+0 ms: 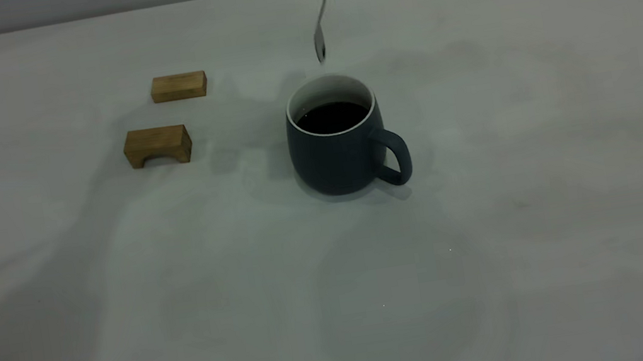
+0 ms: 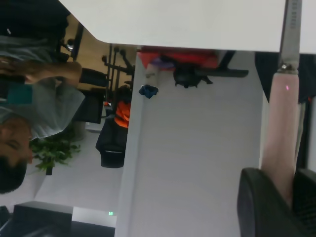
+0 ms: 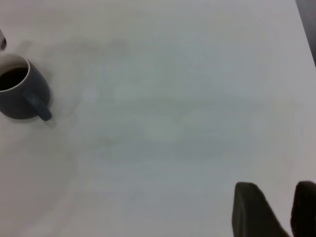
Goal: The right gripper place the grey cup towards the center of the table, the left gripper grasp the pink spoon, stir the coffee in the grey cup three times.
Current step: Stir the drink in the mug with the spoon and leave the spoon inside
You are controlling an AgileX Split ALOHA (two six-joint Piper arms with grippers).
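The grey cup (image 1: pixel 336 140) stood upright near the center of the table (image 1: pixel 550 172), with its loop handle turned toward the exterior camera and to that view's right. The coffee (image 1: pixel 332 117) filled the cup to a level below the white rim, and its surface lay flat.

The pink spoon (image 1: pixel 323 11) hung in the air above the far side of the cup, bowl end down and slightly tilted. Its bowl was just clear of the rim and touched neither the cup nor the coffee. The upper end of the spoon ran out of the exterior view at the top edge.

In the left wrist view, the left gripper (image 2: pixel 289 197) was clamped on the pale pink handle (image 2: pixel 281 133) of the spoon, with 1 dark finger on each side of it and the grey metal neck extending away from the fingers. The left gripper did not appear in the exterior view.

The right gripper (image 3: pixel 276 212) was positioned above bare table, well apart from the cup, which showed at the left edge of the right wrist view (image 3: pixel 22 94). Its 2 dark fingers stood a narrow gap apart with nothing between them.

2 brown wooden blocks (image 1: pixel 179 86) lay on the table to the exterior view's left of the cup, well apart from it. The nearer block (image 1: pixel 157 146) had an arched cutout on its underside.
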